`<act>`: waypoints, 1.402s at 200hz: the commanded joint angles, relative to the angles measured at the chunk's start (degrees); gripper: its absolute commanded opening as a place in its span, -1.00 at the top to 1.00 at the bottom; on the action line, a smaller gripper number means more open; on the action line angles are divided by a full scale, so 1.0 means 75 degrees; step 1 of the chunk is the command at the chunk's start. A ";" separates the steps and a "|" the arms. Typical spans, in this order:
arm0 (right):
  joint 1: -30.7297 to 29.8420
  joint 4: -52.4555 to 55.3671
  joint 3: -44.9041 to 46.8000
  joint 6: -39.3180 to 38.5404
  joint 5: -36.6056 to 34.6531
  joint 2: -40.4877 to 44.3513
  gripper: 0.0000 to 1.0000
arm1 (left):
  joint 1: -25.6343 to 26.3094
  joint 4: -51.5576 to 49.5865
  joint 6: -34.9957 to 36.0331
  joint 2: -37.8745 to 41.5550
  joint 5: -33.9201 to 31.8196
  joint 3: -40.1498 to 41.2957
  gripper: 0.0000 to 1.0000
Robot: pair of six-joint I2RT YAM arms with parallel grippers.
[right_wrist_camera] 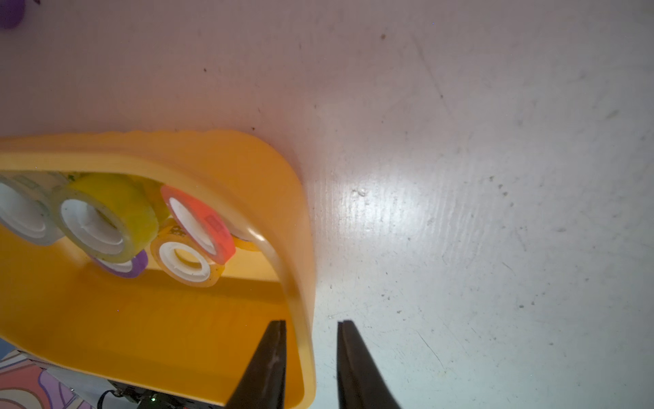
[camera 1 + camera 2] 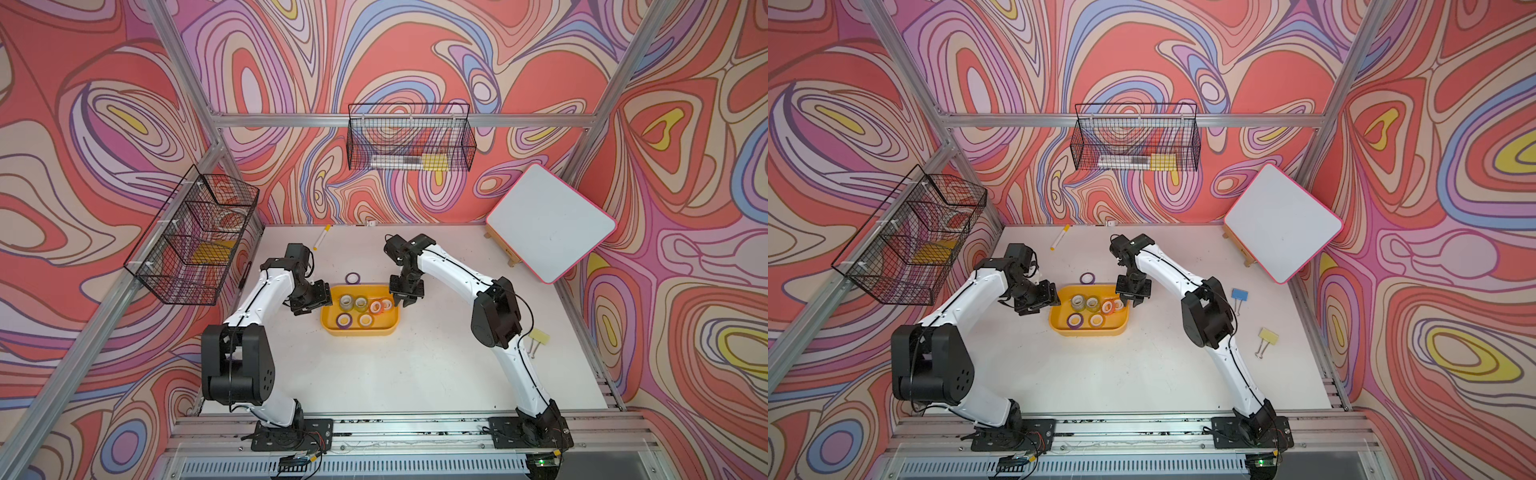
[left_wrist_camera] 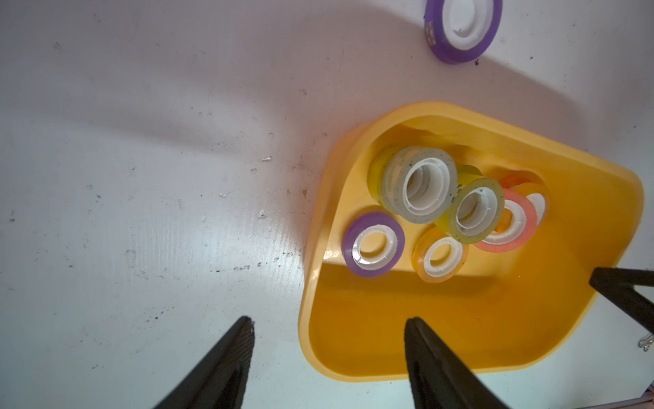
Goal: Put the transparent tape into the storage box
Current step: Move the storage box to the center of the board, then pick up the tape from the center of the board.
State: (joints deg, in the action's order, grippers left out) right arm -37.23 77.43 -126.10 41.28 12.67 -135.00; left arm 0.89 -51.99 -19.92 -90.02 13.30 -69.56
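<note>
L wall: black wire basket (image 2: 191, 237). Back of table, L of ctr: marker (image 2: 321, 237), lying flat.

L gripper (image 3: 329, 320): wide open, nothing held. Straddling L end wall of storage box (image 2: 357, 331), one finger (image 3: 230, 364) outside over table, other inside; no contact seen.

Storage box at table ctr, between both grippers. Inside, six rolls of transparent tape (image 3: 393, 180):
- Toward back: clear roll (image 2: 345, 302), yellow-green roll (image 2: 360, 303), pink roll (image 2: 376, 306) tilted on edge, sixth roll (image 2: 387, 304) by R wall.
- Nr front, flat: purple roll (image 2: 344, 319), orange roll (image 2: 365, 319).

Just behind box, on table, not touching it: purple tape roll (image 2: 352, 278).

R gripper (image 1: 312, 324): narrow, around R end wall, one finger in, one out, small gap on outer side; no tape held.

R of R arm: blue binder clip (image 2: 1239, 296), yellow binder clip (image 2: 1268, 335). Far R corner: whiteboard (image 2: 550, 222), tilted.
</note>
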 commanded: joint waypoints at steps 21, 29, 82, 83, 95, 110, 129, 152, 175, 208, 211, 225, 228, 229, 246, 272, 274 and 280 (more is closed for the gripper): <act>0.0230 -0.0275 0.0514 -0.0155 0.0018 0.0103 0.80 | -0.0001 -0.0169 0.0230 0.0255 -0.0001 -0.0352 -0.44; 0.0274 -0.0297 0.0622 -0.0181 -0.0048 0.0180 0.87 | -0.0001 -0.0177 0.0251 0.0240 -0.0013 -0.0411 -0.44; 0.0930 -0.0632 0.1978 -0.0605 -0.0102 0.1124 1.00 | 0.0028 -0.0109 0.0035 -0.0002 -0.0192 -0.0831 -0.43; 0.0943 -0.0638 0.2007 -0.0623 -0.0104 0.1142 1.00 | 0.0037 -0.0104 0.0027 -0.0006 -0.0192 -0.0835 -0.43; 0.1114 -0.0657 0.2298 -0.0831 -0.0114 0.1342 1.00 | 0.0097 0.0016 -0.0066 -0.0079 -0.0191 -0.0873 -0.43; 0.1317 -0.0667 0.2612 -0.1115 -0.0148 0.1575 1.00 | 0.0250 0.0228 -0.0120 -0.0198 -0.0195 -0.0942 -0.42; 0.1525 -0.0636 0.2947 -0.1560 -0.0187 0.1805 1.00 | 0.0530 0.0483 -0.0064 -0.0423 -0.0304 -0.1098 -0.40; 0.1748 -0.0564 0.3274 -0.2083 -0.0224 0.2001 1.00 | 0.0787 0.0603 -0.0016 -0.0876 -0.0292 -0.1430 -0.39; 0.1968 -0.0515 0.3427 -0.2470 -0.0241 0.2172 1.00 | 0.0989 0.0531 -0.0016 -0.1321 -0.0449 -0.1858 -0.38; 0.2176 -0.0505 0.3470 -0.2659 -0.0211 0.2342 0.77 | 0.1188 0.0699 0.0025 -0.1676 -0.0634 -0.2153 -0.38; 0.2174 -0.0488 0.3451 -0.2658 -0.0219 0.2343 0.72 | 0.1191 0.0691 0.0020 -0.1728 -0.0645 -0.2178 -0.39; 0.2176 -0.0492 0.3337 -0.2656 -0.0175 0.2414 0.39 | 0.1243 0.0691 0.0018 -0.1919 -0.0759 -0.2296 -0.39; 0.2175 -0.0502 0.3305 -0.2638 -0.0156 0.2437 0.31 | 0.1258 0.0705 0.0031 -0.1946 -0.0791 -0.2311 -0.39; 0.2175 -0.0503 0.3298 -0.2635 -0.0155 0.2443 0.29 | 0.1261 0.0707 0.0037 -0.1956 -0.0802 -0.2319 -0.39; 0.2183 -0.0448 0.3087 -0.2529 -0.0152 0.2548 0.05 | 0.1368 0.0834 0.0161 -0.2136 -0.1043 -0.2422 -0.39; 0.2176 -0.0277 0.2769 -0.2461 -0.0174 0.2762 -0.17 | 0.1521 0.0992 0.0379 -0.2505 -0.1519 -0.2647 -0.43; 0.2175 -0.0265 0.2750 -0.2452 -0.0185 0.2779 -0.18 | 0.1522 0.0999 0.0382 -0.2546 -0.1540 -0.2656 -0.43; 0.2176 -0.0230 0.2701 -0.2431 -0.0180 0.2827 -0.18 | 0.1523 0.1052 0.0405 -0.2645 -0.1568 -0.2700 -0.43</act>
State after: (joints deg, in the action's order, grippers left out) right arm -20.93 74.15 -103.02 22.57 11.57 -117.62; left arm 11.62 -46.17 -18.87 -107.04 5.39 -87.59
